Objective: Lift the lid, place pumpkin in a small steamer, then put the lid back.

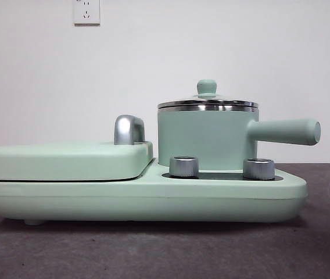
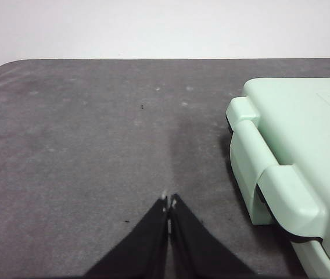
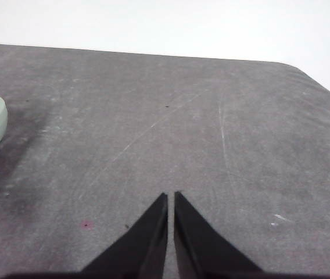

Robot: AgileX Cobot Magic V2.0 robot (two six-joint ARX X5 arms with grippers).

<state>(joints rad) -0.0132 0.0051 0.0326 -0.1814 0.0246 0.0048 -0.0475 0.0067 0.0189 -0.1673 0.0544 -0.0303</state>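
Steel-rimmed round lid (image 1: 207, 103) with its mint-green knob sits closed on the mint-green cylindrical small steamer (image 1: 203, 138), which stands on the mint-green cooker base (image 1: 142, 197) in the front view. Left wrist view: left gripper (image 2: 169, 201) pressed together above grey table (image 2: 83, 145). Right wrist view: right gripper (image 3: 171, 196) nearly together, holding nothing.

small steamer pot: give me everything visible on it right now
The small steamer is a mint-green cylindrical pot, smooth and matte-looking, with a shiny steel rim. A long straight mint-green handle sticks out level from its side. It stands upright on the right section of the mint-green cooker base, behind two silver dials. The lid, steel-rimmed with a mint-green knob, sits closed on top. No gripper touches it. Its inside is hidden.
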